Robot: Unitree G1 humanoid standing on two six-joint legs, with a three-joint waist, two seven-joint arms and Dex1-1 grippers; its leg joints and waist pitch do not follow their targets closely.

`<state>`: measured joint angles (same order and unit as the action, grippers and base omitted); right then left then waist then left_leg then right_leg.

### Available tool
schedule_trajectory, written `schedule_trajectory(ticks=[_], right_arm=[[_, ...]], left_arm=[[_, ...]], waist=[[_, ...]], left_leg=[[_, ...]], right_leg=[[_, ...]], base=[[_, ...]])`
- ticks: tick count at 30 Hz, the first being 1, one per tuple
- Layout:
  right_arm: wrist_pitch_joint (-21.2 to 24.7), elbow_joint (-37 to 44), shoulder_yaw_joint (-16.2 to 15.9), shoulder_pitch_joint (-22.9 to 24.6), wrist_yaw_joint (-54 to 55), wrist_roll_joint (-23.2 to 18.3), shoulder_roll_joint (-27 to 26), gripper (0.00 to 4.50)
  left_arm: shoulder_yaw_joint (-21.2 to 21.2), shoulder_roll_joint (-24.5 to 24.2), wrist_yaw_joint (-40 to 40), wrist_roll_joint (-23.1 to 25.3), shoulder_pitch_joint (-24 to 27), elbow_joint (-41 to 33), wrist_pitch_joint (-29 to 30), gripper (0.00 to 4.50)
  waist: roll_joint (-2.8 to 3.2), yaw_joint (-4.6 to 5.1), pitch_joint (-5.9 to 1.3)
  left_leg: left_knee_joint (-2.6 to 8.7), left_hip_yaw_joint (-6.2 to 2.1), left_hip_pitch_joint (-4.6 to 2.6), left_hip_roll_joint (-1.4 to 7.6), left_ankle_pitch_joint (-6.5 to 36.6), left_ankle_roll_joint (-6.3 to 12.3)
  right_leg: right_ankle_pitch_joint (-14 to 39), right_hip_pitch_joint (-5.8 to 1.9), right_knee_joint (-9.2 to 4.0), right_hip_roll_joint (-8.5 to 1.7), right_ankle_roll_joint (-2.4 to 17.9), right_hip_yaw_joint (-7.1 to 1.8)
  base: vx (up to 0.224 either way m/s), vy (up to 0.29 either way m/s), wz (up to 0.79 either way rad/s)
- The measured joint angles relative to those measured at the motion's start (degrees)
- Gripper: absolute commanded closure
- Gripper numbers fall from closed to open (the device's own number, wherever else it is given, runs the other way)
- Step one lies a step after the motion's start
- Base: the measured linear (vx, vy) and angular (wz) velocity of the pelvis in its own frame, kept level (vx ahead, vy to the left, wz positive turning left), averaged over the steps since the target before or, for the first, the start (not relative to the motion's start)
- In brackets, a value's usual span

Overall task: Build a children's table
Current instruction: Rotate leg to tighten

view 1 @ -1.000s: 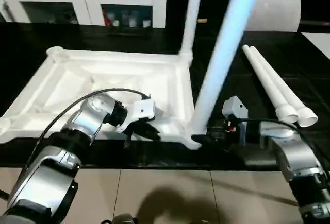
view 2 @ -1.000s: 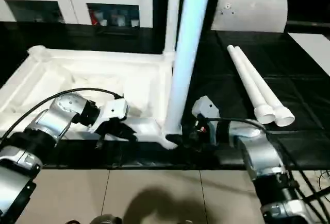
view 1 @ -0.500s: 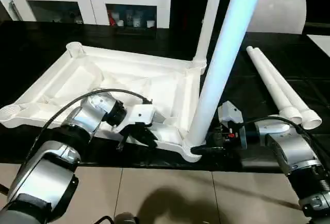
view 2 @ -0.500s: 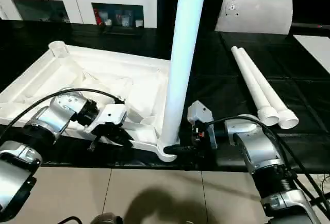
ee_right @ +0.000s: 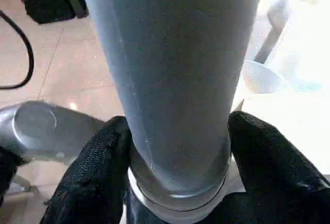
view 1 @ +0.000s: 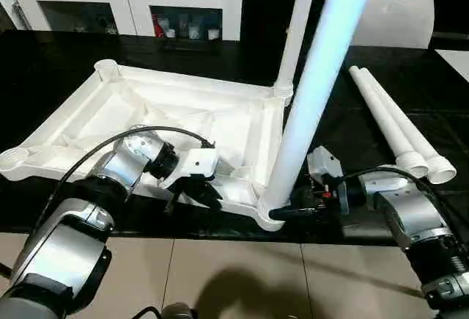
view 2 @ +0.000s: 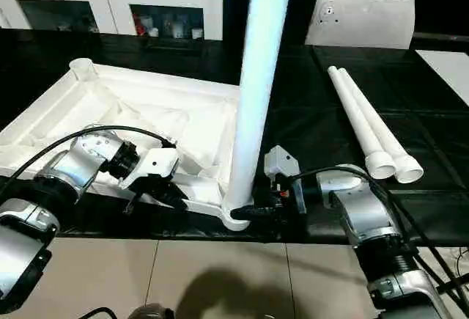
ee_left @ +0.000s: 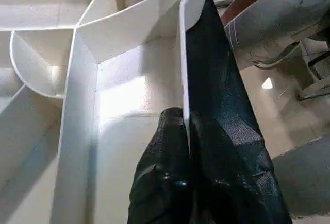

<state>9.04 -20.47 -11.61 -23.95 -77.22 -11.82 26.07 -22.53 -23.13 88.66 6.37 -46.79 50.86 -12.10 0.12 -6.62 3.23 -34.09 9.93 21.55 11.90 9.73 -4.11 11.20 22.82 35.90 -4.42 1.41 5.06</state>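
Note:
The white tabletop lies ribbed side up on the black table. One leg stands in its far right corner socket. A second leg stands upright in the near right corner socket. My right gripper is at this leg's base, and its black fingers press on both sides of the leg. My left gripper is shut on the tabletop's near rim wall, one finger on each face. Two more legs lie side by side on the table to the right.
White cabinets line the back. A curved white panel stands at the back right. The black table's front edge runs just below both grippers, with tiled floor beneath. My left arm's cable arcs over the tabletop.
My right gripper's fingers have closed in on the base of the near leg. The camera shifted early on. The left gripper keeps its grip on the rim.

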Motion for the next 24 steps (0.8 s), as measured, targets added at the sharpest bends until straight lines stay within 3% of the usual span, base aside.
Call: schedule_trajectory(ticks=[3, 7, 10, 13, 19, 21, 24], right_arm=[[1.78, 1.41, 1.02, 1.64, 2.45, -1.1, -1.16, 1.88], [5.51, 4.04, 4.0, 3.73, 14.22, 0.29, -4.94, 1.88], [9.61, 4.92, 8.71, 4.22, 28.97, 2.37, -11.18, 1.89], [13.24, 4.73, 13.47, 3.05, 42.04, 3.0, -17.66, 1.89], [14.46, 2.77, 15.32, -0.32, 55.7, 6.1, -22.73, 1.97], [13.84, 2.77, 15.54, -0.3, 56.35, 6.7, -23.09, 1.46], [13.29, 3.34, 15.52, 0.16, 56.36, 7.32, -23.29, 1.23]], left_arm=[[0.73, 0.12, -0.52, -0.02, 0.04, -0.05, 2.47, 4.5], [3.53, 1.22, -7.79, -0.01, 1.39, -1.64, 9.51, 4.5], [6.31, 4.26, -16.38, -0.02, 3.19, -5.2, 17.49, 4.5], [8.43, 8.59, -24.29, -0.08, 4.2, -7.43, 23.64, 4.5], [9.49, 13.06, -33.7, 0.25, 4.24, -9.67, 30.34, 4.5], [9.48, 13.37, -34.08, 0.42, 4.24, -10.06, 30.81, 4.5], [9.1, 13.43, -34.07, 1.04, 4.24, -10.74, 30.58, 4.5]], waist=[[0.0, 0.05, 0.0], [-0.01, 0.57, 0.0], [-0.02, 2.01, -0.01], [0.0, 2.55, -0.03], [0.09, 3.01, -0.06], [0.09, 3.06, -0.06], [0.11, 3.04, -0.08]], left_leg=[[-0.02, 0.0, -0.02, 0.0, 0.0, 0.0], [-0.06, 0.01, -0.19, 0.0, -0.02, -0.03], [-0.03, 0.03, -0.31, -0.04, -0.04, -0.08], [0.02, 0.02, -0.36, -0.04, -0.05, -0.08], [0.11, 0.03, -0.35, -0.09, -0.04, -0.08], [0.23, 0.03, -0.32, -0.13, -0.04, -0.08], [0.27, 0.03, -0.18, -0.13, -0.03, -0.06]], right_leg=[[-0.01, 0.0, 0.01, 0.0, 0.01, 0.0], [-0.06, -0.06, 0.11, 0.0, 0.03, -0.04], [-0.08, -0.07, 0.11, 0.0, 0.02, -0.13], [-0.07, -0.08, 0.11, 0.01, 0.01, -0.13], [-0.06, -0.11, -0.01, 0.0, -0.01, -0.17], [-0.06, -0.12, -0.16, 0.0, -0.02, -0.18], [-0.07, -0.03, -0.23, 0.0, -0.03, -0.17]], base=[[0.0, 0.0, 0.0], [0.0, 0.0, 0.0], [0.0, 0.0, 0.0], [0.0, 0.0, 0.0], [0.0, 0.0, 0.0], [0.0, 0.0, 0.0], [0.0, 0.0, 0.0]])
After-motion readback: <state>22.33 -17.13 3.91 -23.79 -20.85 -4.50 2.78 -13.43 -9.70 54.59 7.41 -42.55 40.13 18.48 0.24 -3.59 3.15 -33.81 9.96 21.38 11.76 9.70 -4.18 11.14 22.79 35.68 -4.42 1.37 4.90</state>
